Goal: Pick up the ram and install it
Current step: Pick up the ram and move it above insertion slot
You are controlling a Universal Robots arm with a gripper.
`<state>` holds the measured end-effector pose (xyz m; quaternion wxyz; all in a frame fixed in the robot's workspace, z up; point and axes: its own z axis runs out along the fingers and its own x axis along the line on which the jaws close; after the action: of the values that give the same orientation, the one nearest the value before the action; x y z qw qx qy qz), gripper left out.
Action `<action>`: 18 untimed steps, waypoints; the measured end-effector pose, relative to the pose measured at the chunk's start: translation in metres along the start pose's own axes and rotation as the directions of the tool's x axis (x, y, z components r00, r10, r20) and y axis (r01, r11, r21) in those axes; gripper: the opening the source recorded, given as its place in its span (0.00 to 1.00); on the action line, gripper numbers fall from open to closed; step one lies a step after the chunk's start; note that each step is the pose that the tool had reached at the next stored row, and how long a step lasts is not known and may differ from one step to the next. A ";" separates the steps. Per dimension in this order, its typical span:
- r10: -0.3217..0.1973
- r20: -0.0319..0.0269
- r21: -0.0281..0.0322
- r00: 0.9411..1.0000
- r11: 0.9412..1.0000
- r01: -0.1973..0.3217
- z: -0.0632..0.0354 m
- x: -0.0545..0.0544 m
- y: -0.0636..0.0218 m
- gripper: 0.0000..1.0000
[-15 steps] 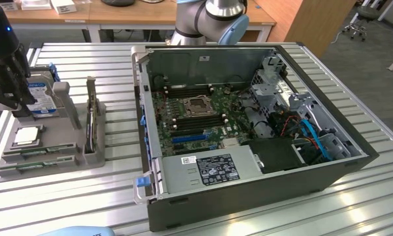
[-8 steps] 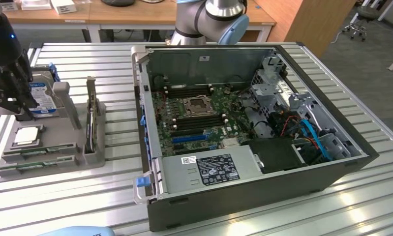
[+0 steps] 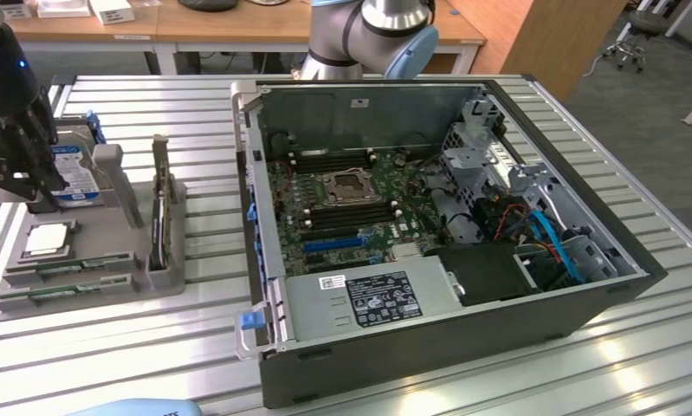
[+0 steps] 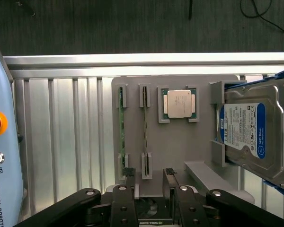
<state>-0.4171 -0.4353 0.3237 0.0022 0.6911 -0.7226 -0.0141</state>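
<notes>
Task barely getting started: nothing picked up, nothing installed. The gripper (image 4: pixel 149 174) is hovering over the tray (image 4: pixel 180 142) with its fingers (image 4: pixel 129 178) standing apart and empty, not touching anything.

The ram (image 4: pixel 144 124) is sitting in its slot holders on the tray, standing upright on edge. In the exterior view the tray is lying at 9 o'clock from the case (image 3: pixel 623 260), and the ram is resting at roughly 7 o'clock on the tray. The other stick (image 4: pixel 121 127) is standing parallel just beside it, on the far side from the CPU (image 4: pixel 179 103). The drive (image 4: pixel 251 132) is taking up the tray's opposite end. The finger gap is looking lined up with the ram's near end, so I'm judging that stick the target, though the other one is sitting close to one fingertip.

Left to do: the grasp, the lift, the carry to the board (image 3: pixel 346 204) and the seating – all of it.

The ram is looking like a long, thin green strip, edge-on, with its chips too small to make out. Likely needing a careful pinch on the narrow edges.
</notes>
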 end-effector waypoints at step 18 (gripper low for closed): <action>0.000 0.000 0.000 1.000 1.000 0.000 0.0160 0.000 -0.0004 0.37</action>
<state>-0.4171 -0.4353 0.3077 0.0023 0.6911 -0.7226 -0.0141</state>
